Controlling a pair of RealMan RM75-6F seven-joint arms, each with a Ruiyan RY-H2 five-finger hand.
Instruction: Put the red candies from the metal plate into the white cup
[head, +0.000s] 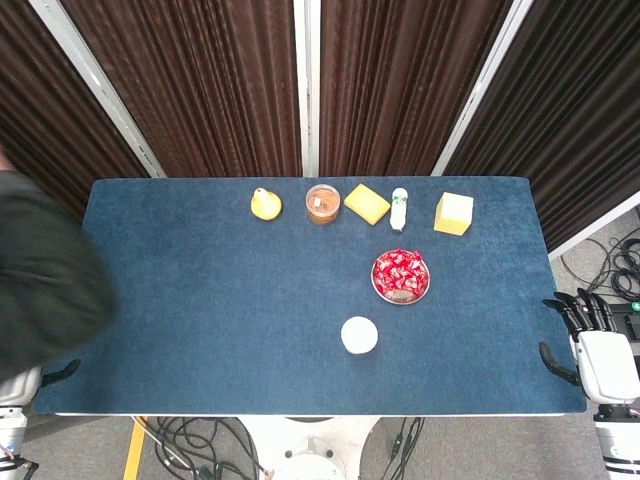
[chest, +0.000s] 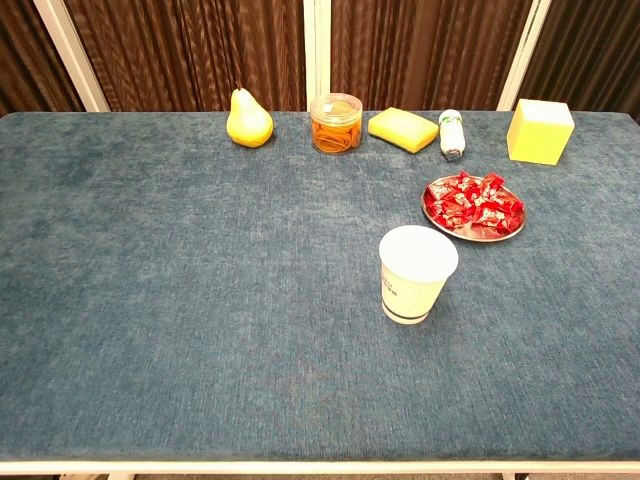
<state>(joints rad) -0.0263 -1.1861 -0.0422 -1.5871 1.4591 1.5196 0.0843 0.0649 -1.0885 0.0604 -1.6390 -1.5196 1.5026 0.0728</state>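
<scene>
Candies (chest: 474, 203) sit heaped on the plate (chest: 505, 232) right of centre, cup (chest: 416, 273) upright alongside for short transfers; right robot hand (head: 585, 335) empty, fingers apart, left unseen.

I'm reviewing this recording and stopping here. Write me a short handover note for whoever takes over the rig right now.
Right hand: off the table's right edge, holding nothing, fingers apart.
Left hand: only a dark bit shows at the table's left front corner, too little to tell its state.
Red candies: all piled on the metal plate, right of centre.
White cup: upright, in front of the plate and a little to its left, apart from it. Nothing shows inside it in the head view.
Done: nothing yet.
Left: pick the candies off the plate and drop them into the cup. The right hand is nearer.
</scene>
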